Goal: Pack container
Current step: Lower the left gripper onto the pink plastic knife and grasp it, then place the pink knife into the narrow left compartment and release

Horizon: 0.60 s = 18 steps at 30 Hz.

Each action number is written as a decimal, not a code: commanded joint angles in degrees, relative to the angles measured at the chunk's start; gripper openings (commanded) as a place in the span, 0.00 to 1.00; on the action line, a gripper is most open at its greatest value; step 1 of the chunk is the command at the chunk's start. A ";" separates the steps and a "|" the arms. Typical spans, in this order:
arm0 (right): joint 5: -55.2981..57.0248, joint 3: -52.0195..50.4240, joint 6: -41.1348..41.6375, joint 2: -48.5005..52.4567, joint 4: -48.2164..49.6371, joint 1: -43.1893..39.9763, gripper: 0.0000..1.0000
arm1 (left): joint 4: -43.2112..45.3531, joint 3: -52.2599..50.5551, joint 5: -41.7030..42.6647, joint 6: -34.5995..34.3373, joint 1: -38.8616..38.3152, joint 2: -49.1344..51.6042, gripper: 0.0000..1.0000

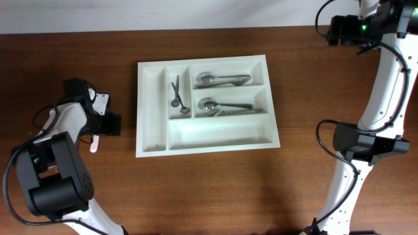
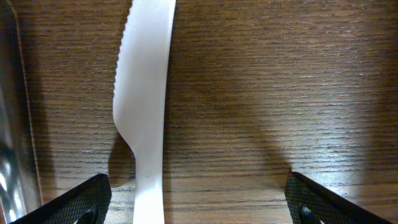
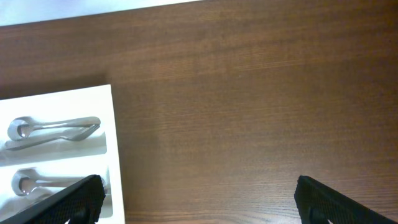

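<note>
The counter (image 1: 313,78) is dark brown with fine wood grain. The container (image 1: 151,111) is plain white; the spoons (image 1: 222,79) in it are shiny silver. The knife (image 2: 146,93), upper left in the left wrist view, is smooth white. The fingers (image 2: 81,199) of the left pincer (image 2: 198,194) and right pincer (image 3: 202,199) are black with a fine dotted texture. A green light (image 1: 363,27) glows at the overhead frame's upper right.

Brown wood table (image 1: 209,189): white container (image 1: 151,111) at centre, plastic knife (image 2: 146,74) left.
</note>
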 commanded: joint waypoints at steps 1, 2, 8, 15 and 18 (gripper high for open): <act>0.09 0.07 0.48 -0.55 -0.24 -0.37 0.99 | 0.00 -0.44 -0.35 -0.37 0.50 4.15 0.92; 0.09 0.07 0.48 -0.55 -0.24 -0.37 0.99 | 0.00 -0.44 -0.35 -0.37 0.50 4.61 0.93; 0.09 0.07 0.48 -0.55 -0.24 -0.37 0.99 | -0.28 -0.44 -0.37 -0.42 0.50 4.92 0.67; 0.09 0.07 0.48 -0.55 -0.24 -0.37 0.99 | -0.90 -0.44 -0.39 -0.61 0.50 4.90 0.47; 0.09 0.07 0.48 -0.55 -0.24 -0.37 0.99 | -1.16 -0.44 -0.39 -0.63 0.50 4.90 0.23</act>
